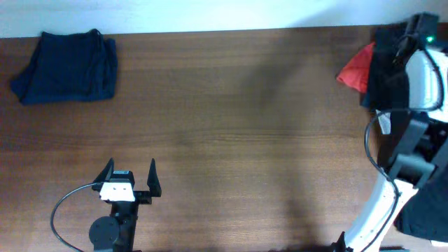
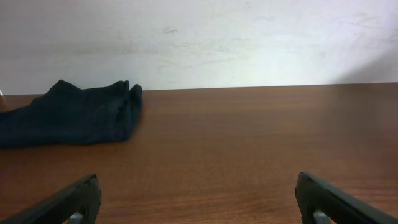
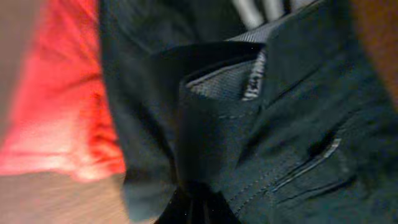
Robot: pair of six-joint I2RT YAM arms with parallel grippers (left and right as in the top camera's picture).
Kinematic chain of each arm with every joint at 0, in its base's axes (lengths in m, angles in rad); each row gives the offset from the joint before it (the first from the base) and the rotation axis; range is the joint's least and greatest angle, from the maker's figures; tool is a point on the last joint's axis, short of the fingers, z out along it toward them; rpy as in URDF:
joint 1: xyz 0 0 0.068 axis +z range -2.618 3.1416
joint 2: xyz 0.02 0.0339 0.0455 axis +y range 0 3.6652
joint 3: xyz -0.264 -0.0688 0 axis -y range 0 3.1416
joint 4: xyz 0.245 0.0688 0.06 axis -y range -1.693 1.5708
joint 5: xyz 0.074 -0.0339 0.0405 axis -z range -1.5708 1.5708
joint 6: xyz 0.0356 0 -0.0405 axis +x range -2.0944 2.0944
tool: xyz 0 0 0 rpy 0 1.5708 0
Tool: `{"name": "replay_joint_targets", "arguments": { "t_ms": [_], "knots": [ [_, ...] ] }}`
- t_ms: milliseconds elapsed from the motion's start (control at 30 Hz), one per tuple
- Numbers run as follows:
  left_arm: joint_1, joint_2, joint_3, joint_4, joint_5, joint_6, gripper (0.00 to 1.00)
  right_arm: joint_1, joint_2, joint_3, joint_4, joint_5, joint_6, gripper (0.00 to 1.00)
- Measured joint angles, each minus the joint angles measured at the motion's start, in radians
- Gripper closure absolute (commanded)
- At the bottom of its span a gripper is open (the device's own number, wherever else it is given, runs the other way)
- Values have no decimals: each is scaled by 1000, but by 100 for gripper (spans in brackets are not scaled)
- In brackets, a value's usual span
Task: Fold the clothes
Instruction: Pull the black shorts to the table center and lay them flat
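Observation:
A folded navy garment (image 1: pixel 66 66) lies at the table's far left; it also shows in the left wrist view (image 2: pixel 68 115). My left gripper (image 1: pixel 130 176) is open and empty near the front edge, its fingertips (image 2: pixel 198 199) wide apart over bare wood. At the far right lie a red-orange piece (image 1: pixel 355 68) and a black garment (image 1: pixel 383 77). In the right wrist view my right gripper (image 3: pixel 199 208) is closed on the black garment (image 3: pixel 280 124), with the red-orange piece (image 3: pixel 59 106) at its left. In the overhead view its fingers are hidden by the arm and fabric.
The wooden table (image 1: pixel 245 126) runs to a white wall at the back. The right arm (image 1: pixel 392 182) rises along the right edge. More dark fabric (image 1: pixel 427 217) lies at the front right corner.

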Motion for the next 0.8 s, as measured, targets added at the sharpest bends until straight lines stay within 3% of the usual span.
{"name": "replay_joint_targets", "arguments": {
  "t_ms": [133,333,567,600,633,667,700,733,800],
  "knots": [
    [0,0,0,0,0,0,1,119,-230,0,-23,-58,71,96],
    [0,0,0,0,0,0,1,253,-331,0,-56,-49,135,96],
    [0,0,0,0,0,0,1,935,-265,0,150,-190,179,96],
    [0,0,0,0,0,0,1,1012,-218,0,179,-207,188,82],
    [0,0,0,0,0,0,1,1064,-187,0,207,-214,196,58],
    [0,0,0,0,0,0,1,1092,-175,0,222,-216,194,58],
    [0,0,0,0,0,0,1,1107,-176,1,243,-219,197,47],
    [0,0,0,0,0,0,1,1106,-177,6,247,-220,205,30],
    [0,0,0,0,0,0,1,1077,-180,6,221,-218,204,26]
  ]
}}
